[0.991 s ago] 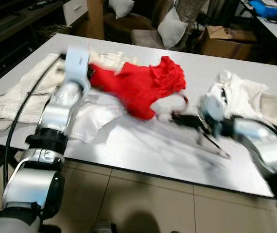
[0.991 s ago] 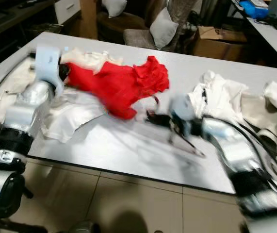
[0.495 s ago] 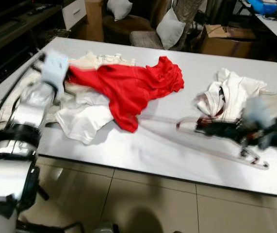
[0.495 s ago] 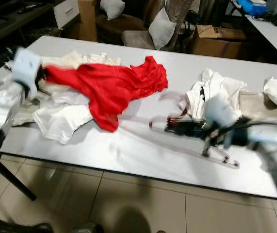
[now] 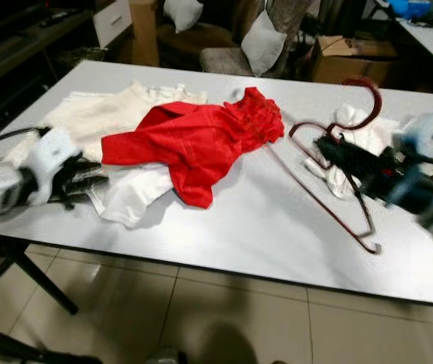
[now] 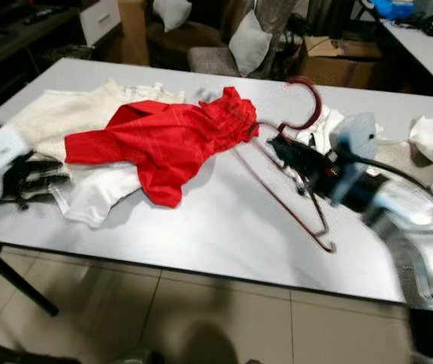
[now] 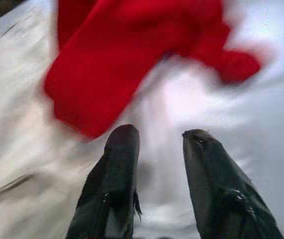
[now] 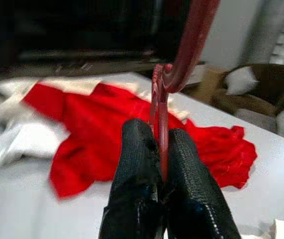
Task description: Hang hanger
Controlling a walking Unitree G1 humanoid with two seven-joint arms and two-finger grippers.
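Hanger [image 5: 337,171], dark red, lifted off the table [image 5: 261,235], clamped at its neck by the right gripper [image 8: 160,149]; left gripper [image 7: 156,149], empty and apart, draws away from the red garment [image 5: 201,136] — hanging up the hanger probably comes next.

One dark red hanger [image 5: 330,176] was in view, and one red garment [image 5: 201,136] lay on the nearer tabletop [image 5: 261,227]. White and cream clothes sat in several heaps; their exact number could not be told. Two robot hands showed: the left hand [image 5: 87,182] and the right hand [image 5: 334,152]. Two pillows [image 5: 263,42] rested on chairs behind.
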